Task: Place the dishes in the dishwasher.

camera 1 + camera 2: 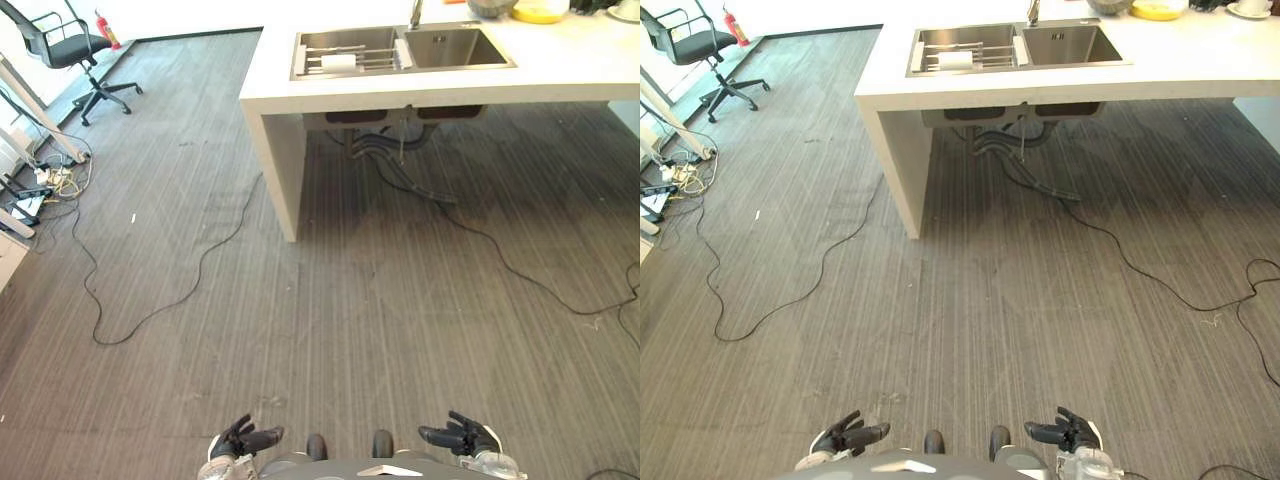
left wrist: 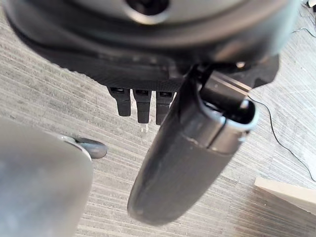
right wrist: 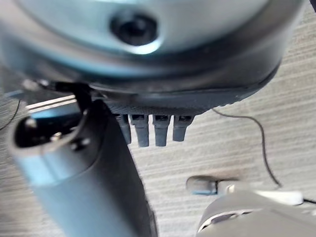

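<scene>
Far ahead stands a white counter (image 1: 560, 70) with a steel double sink (image 1: 455, 47). In the sink's left basin a white roll-like item (image 1: 338, 62) lies on a wire rack. At the counter's far edge sit a yellow bowl (image 1: 540, 12), a grey bowl (image 1: 492, 7) and a white dish (image 1: 1252, 8). My left hand (image 1: 245, 440) and right hand (image 1: 460, 437) hang low over the grey floor, well short of the counter. Both are open and hold nothing. The left wrist view shows the left hand's thumb (image 2: 187, 163) and straight fingers (image 2: 143, 106) over bare floor; the right hand's thumb (image 3: 84, 173) looks the same.
Black cables (image 1: 150, 310) trail across the striped floor on both sides. Drain pipes (image 1: 400, 150) hang under the sink. An office chair (image 1: 75, 45), a red extinguisher (image 1: 105, 28) and a power strip with plugs (image 1: 40, 190) stand at the left.
</scene>
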Robot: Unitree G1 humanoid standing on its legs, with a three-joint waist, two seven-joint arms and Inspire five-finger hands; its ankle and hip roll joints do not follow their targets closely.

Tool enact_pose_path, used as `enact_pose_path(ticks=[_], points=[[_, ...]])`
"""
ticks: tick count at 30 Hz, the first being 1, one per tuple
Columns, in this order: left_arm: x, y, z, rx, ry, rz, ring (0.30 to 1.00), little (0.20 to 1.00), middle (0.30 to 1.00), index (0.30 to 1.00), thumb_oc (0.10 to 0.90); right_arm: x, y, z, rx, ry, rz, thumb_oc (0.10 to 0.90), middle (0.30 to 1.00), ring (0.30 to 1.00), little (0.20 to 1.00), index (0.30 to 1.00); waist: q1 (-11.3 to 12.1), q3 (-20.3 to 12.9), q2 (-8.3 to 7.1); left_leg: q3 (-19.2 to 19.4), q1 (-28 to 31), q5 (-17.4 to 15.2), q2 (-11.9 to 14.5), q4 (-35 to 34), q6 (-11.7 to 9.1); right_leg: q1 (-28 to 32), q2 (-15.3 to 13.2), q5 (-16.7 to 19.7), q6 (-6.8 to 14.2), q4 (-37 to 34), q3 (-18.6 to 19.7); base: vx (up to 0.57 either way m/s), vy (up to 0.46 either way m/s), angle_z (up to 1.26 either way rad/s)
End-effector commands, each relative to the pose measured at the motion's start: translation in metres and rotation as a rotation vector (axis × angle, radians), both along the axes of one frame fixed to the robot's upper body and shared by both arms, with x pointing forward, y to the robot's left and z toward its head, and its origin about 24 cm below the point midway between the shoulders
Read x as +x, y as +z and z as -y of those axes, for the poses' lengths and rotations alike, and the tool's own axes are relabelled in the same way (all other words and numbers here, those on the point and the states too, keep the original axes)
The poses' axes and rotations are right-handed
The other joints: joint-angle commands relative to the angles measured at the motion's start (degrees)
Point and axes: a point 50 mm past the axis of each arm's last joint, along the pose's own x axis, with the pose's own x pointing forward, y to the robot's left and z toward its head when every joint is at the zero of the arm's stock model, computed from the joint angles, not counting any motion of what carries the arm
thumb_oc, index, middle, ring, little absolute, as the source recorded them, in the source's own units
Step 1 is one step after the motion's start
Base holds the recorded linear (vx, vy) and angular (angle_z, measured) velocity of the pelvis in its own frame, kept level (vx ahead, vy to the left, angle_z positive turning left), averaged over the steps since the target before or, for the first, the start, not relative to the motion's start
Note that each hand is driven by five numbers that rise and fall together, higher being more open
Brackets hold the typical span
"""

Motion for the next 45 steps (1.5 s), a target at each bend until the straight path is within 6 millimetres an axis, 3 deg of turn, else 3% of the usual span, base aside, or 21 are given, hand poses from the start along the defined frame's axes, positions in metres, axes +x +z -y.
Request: enact_pose_path(ticks=[1,3,6,7,9,12,15,16,22,23,24,27,28,29,34,35,36,37,40,44,45], points=[[0.041,0.017,0.023,-0.101,0.001,0.197,0.900,0.900,0.900,0.900,0.800,0.036,0.017,0.021,-0.017,-0.046,0.133,0.800,0.900,0.900,0.900,0.900,0.34,3.40,-2.04,-2.03,-8.73,-2.19,2.01,17.86,-4.85,0.71,-2.95,-7.13,2.77,0.96,0.64,-0.13,-0.196,0.06],[0.051,0.025,0.027,-0.133,-0.011,0.251,0.900,0.900,0.900,0.900,0.800,0.042,0.021,0.027,-0.027,-0.056,0.150,0.800,0.900,0.900,0.900,0.900,1.57,5.64,-1.95,-4.08,-15.89,2.32,1.51,32.72,-6.68,1.37,-2.96,-7.59,1.56,0.92,0.75,-0.04,-0.156,0.06],[0.049,0.025,0.031,-0.159,-0.005,0.254,0.900,0.900,0.900,0.900,0.800,0.049,0.025,0.030,-0.046,-0.049,0.155,0.800,0.900,0.900,0.900,0.900,2.73,6.82,-1.96,-5.72,-19.51,3.97,-0.09,34.80,-6.65,1.79,-3.59,-8.42,1.54,0.92,0.60,0.08,-0.022,-0.01],[0.041,0.020,0.031,-0.158,-0.007,0.212,0.900,0.900,0.900,0.900,0.800,0.052,0.026,0.032,-0.062,-0.034,0.149,0.800,0.900,0.900,0.900,0.900,3.41,6.33,-0.93,-2.08,-22.29,3.67,1.93,26.52,-5.79,2.78,-2.99,-10.21,2.09,0.92,0.08,0.22,0.023,-0.25],[0.033,0.017,0.032,-0.157,-0.014,0.184,0.900,0.900,0.900,0.900,0.800,0.051,0.026,0.033,-0.067,-0.018,0.142,0.800,0.900,0.900,0.900,0.900,4.33,5.88,-0.97,0.29,-22.32,2.56,2.61,22.02,-4.96,4.01,-3.15,-11.47,2.65,0.92,0.40,0.31,0.067,-0.10],[-0.004,0.004,0.040,-0.180,-0.041,0.065,0.900,0.900,0.900,0.900,0.800,0.046,0.026,0.037,-0.118,0.104,0.105,0.800,0.900,0.900,0.900,0.900,6.51,3.75,0.69,5.37,-23.31,8.66,4.79,1.55,-5.03,8.15,-1.71,-14.99,4.23,0.92,1.84,0.47,0.126,0.02],[-0.027,-0.007,0.038,-0.167,-0.022,-0.038,0.900,0.900,0.900,0.900,0.800,0.043,0.023,0.036,-0.146,0.163,0.060,0.800,0.900,0.900,0.900,0.900,8.29,1.43,-0.82,3.74,-24.67,10.00,5.75,0.13,-4.93,12.26,-2.77,-17.27,5.26,0.92,4.83,0.50,0.133,-0.15],[-0.023,-0.006,0.034,-0.146,-0.001,-0.023,0.900,0.900,0.900,0.900,0.800,0.038,0.021,0.033,-0.138,0.156,0.056,0.800,0.900,0.900,0.900,0.900,8.04,0.95,-1.24,4.75,-23.58,12.13,5.40,0.22,-4.72,13.35,-3.15,-16.73,5.33,0.92,5.05,0.46,0.124,-0.65],[-0.017,-0.003,0.030,-0.127,0.005,0.002,0.900,0.900,0.900,0.900,0.800,0.033,0.018,0.031,-0.131,0.149,0.048,0.800,0.900,0.900,0.900,0.900,8.09,0.48,-2.16,4.88,-22.55,12.81,4.67,-0.12,-4.46,14.17,-4.02,-15.86,5.65,0.94,4.83,0.22,0.078,-0.31],[0.121,0.126,-0.008,0.140,-0.191,0.734,0.900,0.900,0.900,0.900,0.800,0.008,0.007,0.024,-0.091,0.129,-0.027,0.800,0.900,0.900,0.900,0.900,6.18,-0.74,-5.56,3.49,-14.55,6.15,-1.11,-1.14,0.03,5.67,-7.01,-2.39,11.25,24.42,5.56,0.75,0.371,0.13],[0.134,0.155,-0.016,0.278,-0.252,0.840,0.900,0.900,0.900,0.900,0.800,0.011,0.008,0.024,-0.100,0.136,-0.023,0.800,0.900,0.900,0.900,0.900,5.70,-0.37,-5.55,3.32,-12.73,4.46,-1.42,-1.25,0.96,3.37,-7.41,2.12,11.97,30.68,4.80,0.74,0.371,0.23],[0.140,0.144,-0.032,0.354,-0.187,0.792,0.900,0.900,0.900,0.900,0.800,0.012,0.007,0.020,-0.089,0.094,-0.012,0.800,0.900,0.900,0.900,0.900,4.88,0.54,-4.47,1.98,-9.13,2.36,-1.03,-1.26,2.10,-1.21,-7.27,5.75,12.31,41.00,3.48,0.34,0.167,0.32],[0.177,0.194,-0.025,0.393,-0.172,1.020,0.900,0.900,0.900,0.900,0.800,0.017,0.009,0.021,-0.111,0.099,0.001,0.800,0.900,0.900,0.900,0.900,3.12,2.18,-3.10,1.08,-6.27,0.92,-0.17,-1.26,2.86,-6.25,-7.35,6.79,12.08,50.66,2.32,0.39,0.134,0.07],[0.184,0.209,-0.020,0.437,-0.191,1.078,0.900,0.900,0.900,0.900,0.800,0.014,0.006,0.019,-0.113,0.103,-0.016,0.800,0.900,0.900,0.900,0.900,2.24,2.75,-2.82,0.39,-5.23,0.01,0.17,-1.26,3.01,-9.06,-6.88,4.38,11.97,52.67,2.55,0.39,0.133,-0.02],[0.209,0.248,-0.002,0.484,-0.198,1.251,0.900,0.900,0.900,0.900,0.800,-0.003,0.002,0.020,-0.130,0.120,-0.078,0.800,0.900,0.900,0.900,0.900,-1.06,3.70,-2.48,-0.67,-0.16,-3.10,0.66,-1.26,1.15,-15.22,-9.82,-3.45,9.70,39.56,-1.66,0.44,-0.069,0.16],[0.213,0.269,0.004,0.499,-0.216,1.344,0.900,0.900,0.900,0.900,0.800,-0.006,0.002,0.023,-0.129,0.078,-0.077,0.800,0.900,0.900,0.900,0.900,-2.54,3.52,-3.07,-1.23,1.56,-4.92,0.66,-1.26,-0.69,-15.88,-11.54,-4.05,9.71,24.38,-2.18,0.32,-0.175,0.13],[0.213,0.269,0.004,0.499,-0.216,1.345,0.900,0.900,0.900,0.900,0.800,-0.006,0.002,0.023,-0.128,0.078,-0.077,0.800,0.900,0.900,0.900,0.900,-2.61,3.50,-2.94,-1.31,1.42,-4.75,0.84,-1.26,-0.73,-15.60,-11.32,-3.51,9.63,23.61,-2.40,0.68,-0.354,0.29],[0.213,0.277,0.012,0.485,-0.231,1.394,0.900,0.900,0.900,0.900,0.800,-0.022,-0.003,0.020,-0.106,0.035,-0.115,0.800,0.900,0.900,0.900,0.900,-4.89,2.57,-3.64,-3.77,3.21,-6.86,0.78,-1.26,-2.02,-15.45,-10.52,-1.21,11.03,11.81,5.06,0.35,-0.179,0.36],[0.214,0.292,0.021,0.488,-0.254,1.472,0.900,0.900,0.900,0.900,0.800,-0.043,-0.010,0.011,-0.074,0.045,-0.196,0.800,0.900,0.900,0.900,0.900,-6.50,1.40,-3.67,-5.30,5.64,-8.97,2.26,-1.26,-3.62,-16.67,-12.53,2.46,12.59,5.65,11.06,0.51,-0.309,0.78],[0.206,0.304,0.013,0.527,-0.186,1.536,0.900,0.900,0.900,0.900,0.800,-0.056,-0.013,0.008,-0.067,0.073,-0.238,0.800,0.900,0.900,0.900,0.900,-6.66,-0.34,-3.70,-5.82,8.95,-10.26,3.81,-1.26,-5.29,-14.50,-12.87,4.34,12.83,3.78,7.93,0.36,-0.264,0.62],[0.200,0.317,0.002,0.556,-0.092,1.594,0.900,0.900,0.900,0.900,0.800,-0.052,-0.011,0.013,-0.078,0.095,-0.232,0.800,0.900,0.900,0.900,0.900,-6.55,-1.91,-2.85,-5.52,10.03,-8.19,6.31,-1.26,-6.61,-12.48,-10.54,4.07,11.75,2.11,7.06,0.35,-0.317,0.05]])
